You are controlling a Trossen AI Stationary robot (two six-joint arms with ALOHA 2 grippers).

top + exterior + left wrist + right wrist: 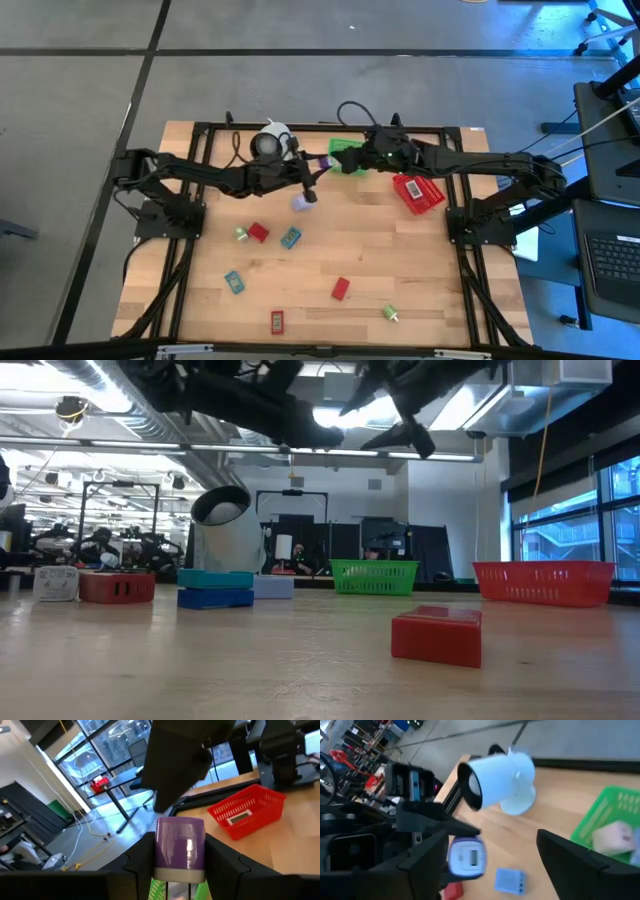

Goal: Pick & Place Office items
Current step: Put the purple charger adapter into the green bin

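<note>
My left gripper (311, 183) hangs above the middle back of the light wooden bench (330, 250), its jaws closed on a small lavender block with a glossy label (180, 843); the same piece shows in the overhead view at the jaw tips (320, 162). My right gripper (350, 160) reaches in from the other side and meets the left one just beside the green mesh basket (344, 147); its jaws stand wide with nothing between them, and the held lavender piece sits in front of one dark finger (420, 857).

A pale packet (616, 837) lies inside the green basket. The red mesh basket (418, 192) rests on the bench under my right arm, with a white-faced piece inside it (239, 817). The white cylindrical roll with a dark hole (270, 143) stands at the back edge, near my left arm.

The other office items lie scattered across the front of the bench, well apart from both baskets: a pale lavender block (300, 203) below the left gripper, a red block (259, 233) with a small green-white piece (241, 234) just beside it, two teal packets (290, 238) and (234, 282), a red block (340, 289), a flat red packet (277, 322), and a green piece (390, 314).
</note>
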